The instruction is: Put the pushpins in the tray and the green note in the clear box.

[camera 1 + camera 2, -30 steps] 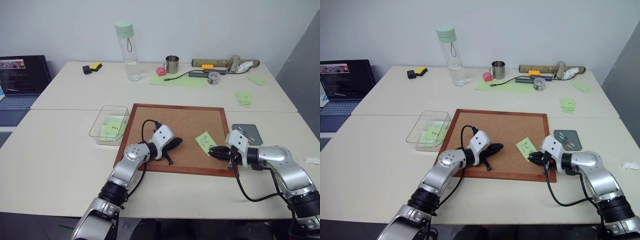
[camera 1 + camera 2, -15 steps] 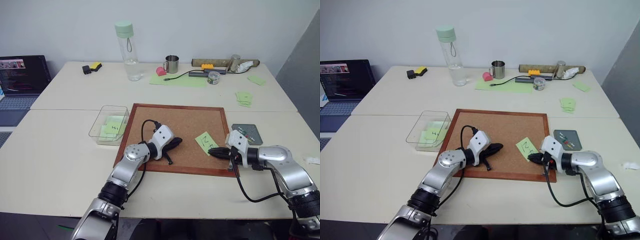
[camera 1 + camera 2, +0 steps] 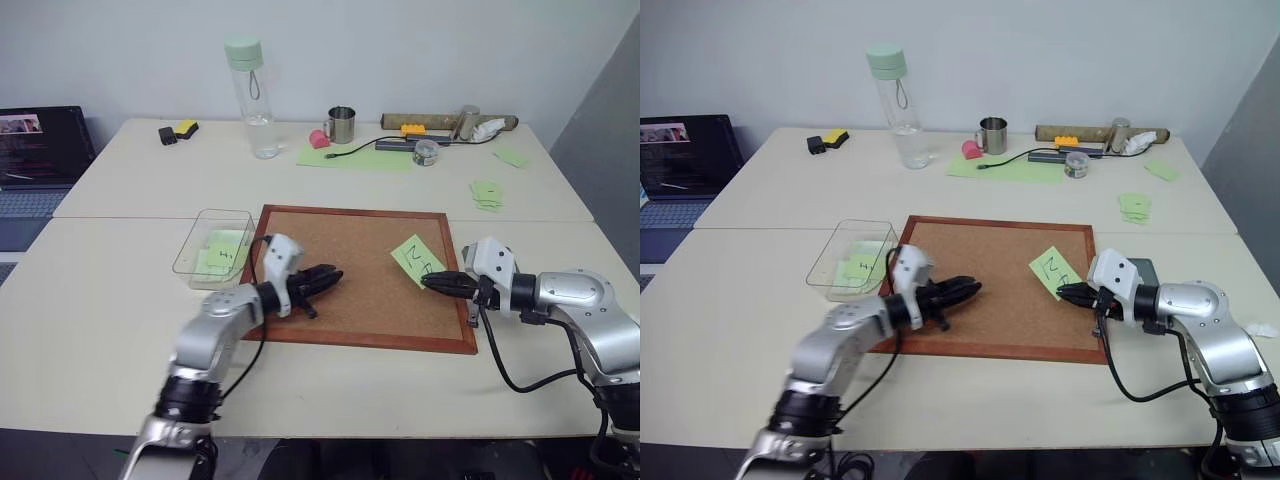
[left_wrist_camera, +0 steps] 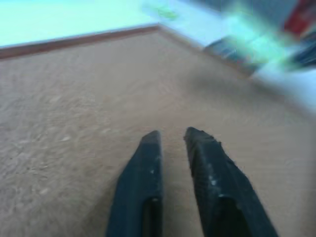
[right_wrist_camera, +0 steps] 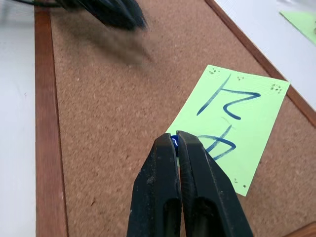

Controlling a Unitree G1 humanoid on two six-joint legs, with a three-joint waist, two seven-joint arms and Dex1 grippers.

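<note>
On the bench (image 3: 100, 330), the clear box (image 3: 213, 247) sits at the corkboard's (image 3: 350, 250) nine o'clock edge with scribbled notes already inside, and the left gripper (image 3: 328, 277) hovers low over the cork, its fingers parted a little and holding nothing. Towards three o'clock the green note (image 3: 418, 260) hangs clear of the board, while the right gripper (image 5: 176, 140) is pinched closed on a dark blue pushpin (image 5: 173, 142) at the note's near corner. The step in hand looks like pin removal; next, the pin should travel to the tray (image 3: 1143, 268), mostly hidden behind the right wrist, before the note goes across to the box.
</note>
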